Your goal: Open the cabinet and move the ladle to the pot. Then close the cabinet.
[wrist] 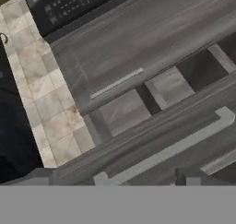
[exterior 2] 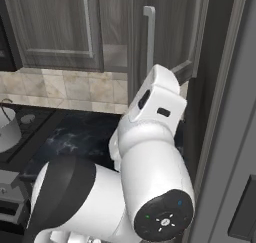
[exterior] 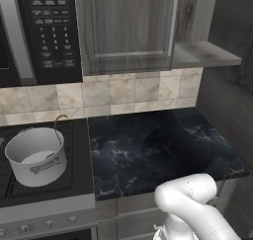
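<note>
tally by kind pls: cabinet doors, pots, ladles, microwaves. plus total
Cabinet doors: 2, left door shut, right door swung open
Pots: 1, the pot on the stove
Ladles: 1, the ladle standing in the pot
Microwaves: 1, the microwave
Total: 5

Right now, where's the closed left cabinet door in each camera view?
Left base view: closed cabinet door at top centre, right of the microwave.
Right base view: top left.
Hand view: rolled, a diagonal panel across the upper middle.
Shared landmark: the beige tile backsplash bordering it.
</note>
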